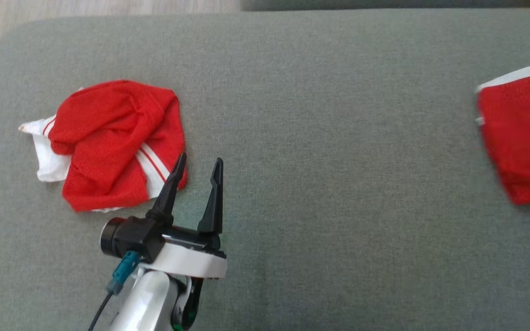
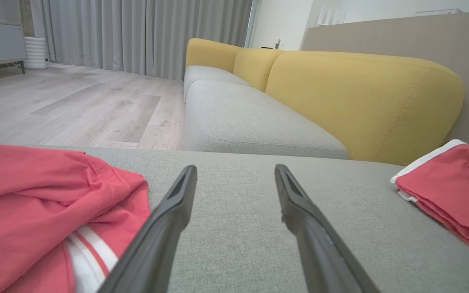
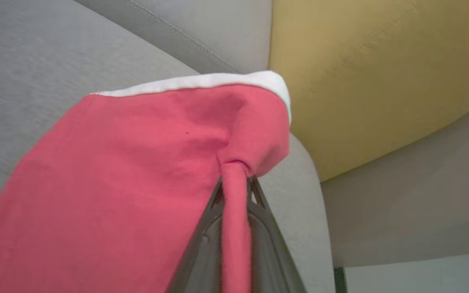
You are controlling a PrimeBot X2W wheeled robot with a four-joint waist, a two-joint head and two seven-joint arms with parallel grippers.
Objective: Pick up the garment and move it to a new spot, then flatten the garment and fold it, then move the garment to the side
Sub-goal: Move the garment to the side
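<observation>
Head view, closest thing first: left gripper (image 1: pixel 200 159) sits low with both fingers spread wide and nothing between them, just beside a crumpled red garment (image 1: pixel 108 138) with white stripes. Further off, at the right edge of the grey cushion (image 1: pixel 320 138), is the folded red garment (image 1: pixel 522 128) with its white hem on top. Right wrist view has the right gripper (image 3: pixel 236 181) pinched tight on a ridge of that folded cloth, near the hemmed corner. Beyond that is the yellow backrest (image 3: pixel 360 81). So I'd say we're on the last bit, shifting the folded piece aside. Next move probably wants a low, steady carry so the fold doesn't flop open, then a clean release.
</observation>
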